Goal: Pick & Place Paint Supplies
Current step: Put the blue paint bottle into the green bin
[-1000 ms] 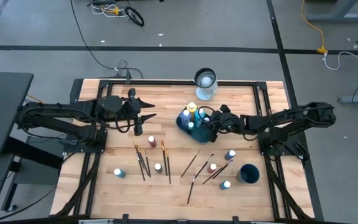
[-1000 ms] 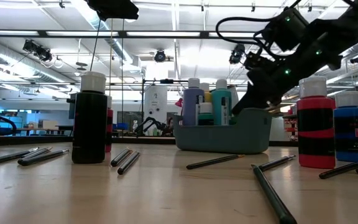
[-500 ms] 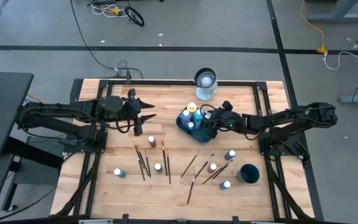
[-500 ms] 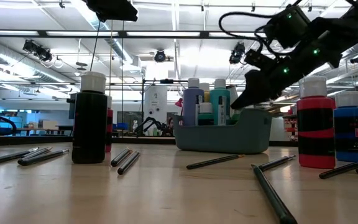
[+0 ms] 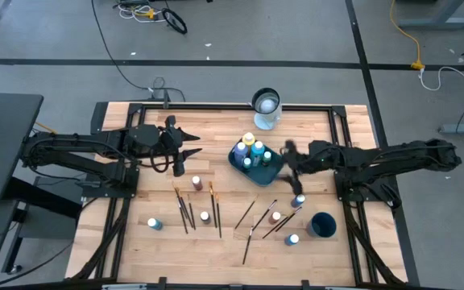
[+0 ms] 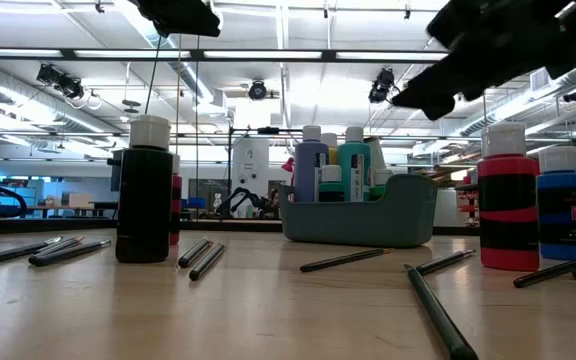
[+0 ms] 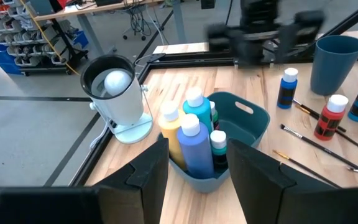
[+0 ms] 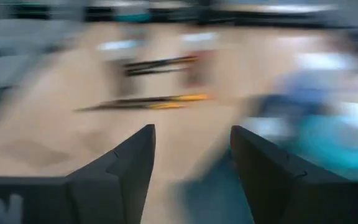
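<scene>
place: robotics lab | evidence: concrete floor [image 5: 47,32] with loose cables [image 5: 147,12]; exposed ceiling ducts [image 6: 28,70]; shelving

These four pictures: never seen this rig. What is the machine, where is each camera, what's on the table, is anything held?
It is a robot with two dark arms at a wooden table, each ending in a two-finger gripper.

The high view looks straight down. The low view sits at table height. Each wrist view looks out past that arm's own fingers.

On the table: a teal caddy holding several paint bottles, more bottles and thin brushes loose on the wood, a dark blue cup, and a white device with a pale blue base at the far edge.

The left gripper waits, open and empty, over the table's left part, facing the caddy. The right gripper is beside the caddy, open and empty; its own camera is blurred by motion.
</scene>
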You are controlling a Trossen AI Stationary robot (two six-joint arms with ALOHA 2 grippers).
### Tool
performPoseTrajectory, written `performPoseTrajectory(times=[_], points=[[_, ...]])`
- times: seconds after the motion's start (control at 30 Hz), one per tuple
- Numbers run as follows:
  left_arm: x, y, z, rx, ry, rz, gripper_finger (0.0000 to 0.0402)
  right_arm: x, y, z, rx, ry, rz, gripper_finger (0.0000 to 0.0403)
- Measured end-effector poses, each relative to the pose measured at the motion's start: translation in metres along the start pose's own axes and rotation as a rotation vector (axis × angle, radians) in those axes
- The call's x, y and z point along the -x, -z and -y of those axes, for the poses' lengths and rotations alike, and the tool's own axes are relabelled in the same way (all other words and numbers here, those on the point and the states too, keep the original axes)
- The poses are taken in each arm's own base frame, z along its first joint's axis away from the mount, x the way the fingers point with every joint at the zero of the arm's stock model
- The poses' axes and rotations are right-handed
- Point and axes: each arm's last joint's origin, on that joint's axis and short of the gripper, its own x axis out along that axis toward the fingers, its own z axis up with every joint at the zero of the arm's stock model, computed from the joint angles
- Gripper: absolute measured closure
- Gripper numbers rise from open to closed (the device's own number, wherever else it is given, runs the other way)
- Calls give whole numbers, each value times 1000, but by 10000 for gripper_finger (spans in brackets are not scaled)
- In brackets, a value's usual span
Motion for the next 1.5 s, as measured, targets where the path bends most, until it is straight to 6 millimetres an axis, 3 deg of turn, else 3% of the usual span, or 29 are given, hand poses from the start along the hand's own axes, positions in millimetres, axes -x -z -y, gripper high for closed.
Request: performPoseTrajectory(times=[0.13,0.33,0.87,1.3,1.5], points=[[0,0,0,9,0,2,231,-2,5,-16,-56,-370,-25,196],[0,-1,0,84,4,7,231,-18,24,-36,16,-488,-22,197],[0,-3,0,108,6,28,231,-62,53,-62,17,-521,-73,197],[0,-3,0,56,6,28,231,-65,52,-62,-57,-461,-58,197],[0,-3,0,59,6,28,231,-66,49,-59,-160,-338,-32,197]])
